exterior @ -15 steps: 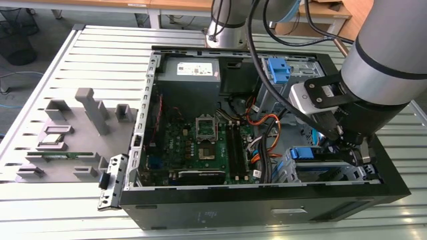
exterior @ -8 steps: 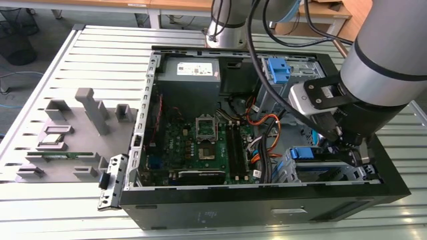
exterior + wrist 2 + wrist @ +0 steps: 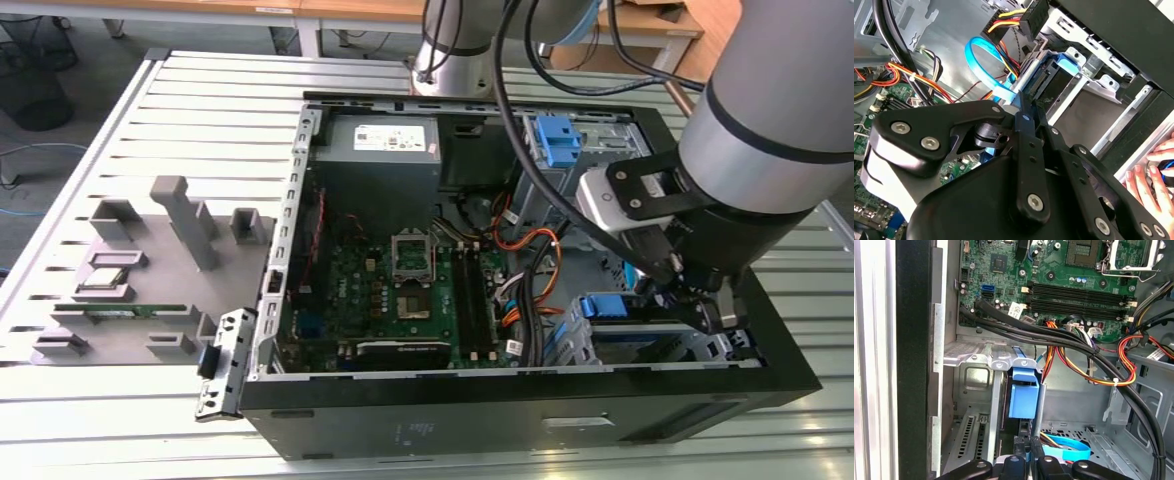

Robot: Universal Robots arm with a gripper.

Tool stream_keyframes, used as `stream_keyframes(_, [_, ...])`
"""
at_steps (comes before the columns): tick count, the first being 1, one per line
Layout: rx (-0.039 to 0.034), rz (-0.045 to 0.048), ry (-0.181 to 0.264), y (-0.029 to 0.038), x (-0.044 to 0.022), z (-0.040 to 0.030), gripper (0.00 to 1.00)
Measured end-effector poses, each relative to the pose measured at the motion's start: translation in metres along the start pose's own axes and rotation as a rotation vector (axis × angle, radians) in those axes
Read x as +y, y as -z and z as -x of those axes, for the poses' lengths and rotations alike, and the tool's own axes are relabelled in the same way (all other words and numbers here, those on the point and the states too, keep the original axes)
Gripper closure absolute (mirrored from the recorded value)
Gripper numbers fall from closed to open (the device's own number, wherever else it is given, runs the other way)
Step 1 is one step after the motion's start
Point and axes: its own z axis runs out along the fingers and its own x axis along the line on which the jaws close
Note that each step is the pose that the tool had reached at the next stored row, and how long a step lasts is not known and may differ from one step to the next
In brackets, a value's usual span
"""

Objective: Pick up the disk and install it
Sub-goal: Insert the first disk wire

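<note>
The disk (image 3: 617,305) stands on edge in the metal drive cage (image 3: 667,345) at the case's front corner, on the exterior view's right. Its blue carrier frame (image 3: 1023,395) and silver edge (image 3: 1029,75) show in both wrist views, partway down between the cage walls. My gripper (image 3: 681,295) hangs right over it. The black fingers (image 3: 1026,125) meet narrowly at the disk's connector end, shut on the disk. In the first wrist view the gripper (image 3: 1028,462) sits just behind the disk's end.
A blue flat cable (image 3: 985,56) and orange-yellow power wires (image 3: 1089,372) run close beside the cage. A taller blue bracket (image 3: 554,140) stands at the case's back. A person's hand (image 3: 1154,175) rests outside the case. A grey parts fixture (image 3: 147,270) lies on the exterior view's left.
</note>
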Motion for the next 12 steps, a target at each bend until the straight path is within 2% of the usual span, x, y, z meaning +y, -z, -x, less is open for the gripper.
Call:
stream_keyframes(10, [-0.0006, -0.0003, 0.000, -0.0012, 0.0002, -0.0001, 0.83])
stream_keyframes(11, [-0.0005, -0.0002, 0.000, -0.0012, 0.0002, -0.0001, 0.77])
stream_keyframes(12, [0.0000, -0.0001, 0.000, -0.0009, 0.0002, -0.0001, 0.77])
